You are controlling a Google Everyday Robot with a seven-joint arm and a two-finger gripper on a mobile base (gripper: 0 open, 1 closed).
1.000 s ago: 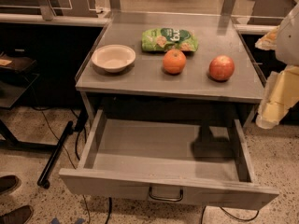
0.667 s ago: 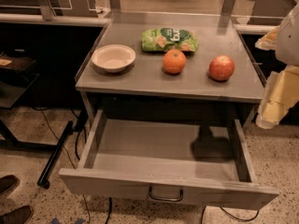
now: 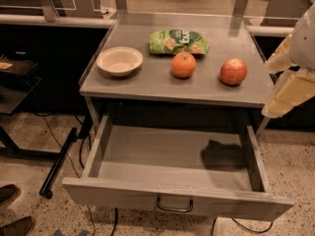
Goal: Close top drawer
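The top drawer (image 3: 123, 196) is pulled far out from under the grey table (image 3: 147, 86). It is wide, shallow and empty inside, with a dark shadow on its floor at the right. Its front panel faces me at the bottom of the view, with a dark loop handle (image 3: 174, 206) at its centre. My gripper (image 3: 288, 95), cream-coloured, hangs at the right edge of the view, beside the table's right end and above the drawer's right side rail. It touches neither the drawer nor the handle.
On the tabletop stand a white bowl (image 3: 119, 60), a green snack bag (image 3: 178, 41), an orange (image 3: 183, 64) and a red apple (image 3: 233, 72). A black pole (image 3: 59, 163) and cables lie on the floor at left. Shoes (image 3: 12, 215) show at the lower left corner.
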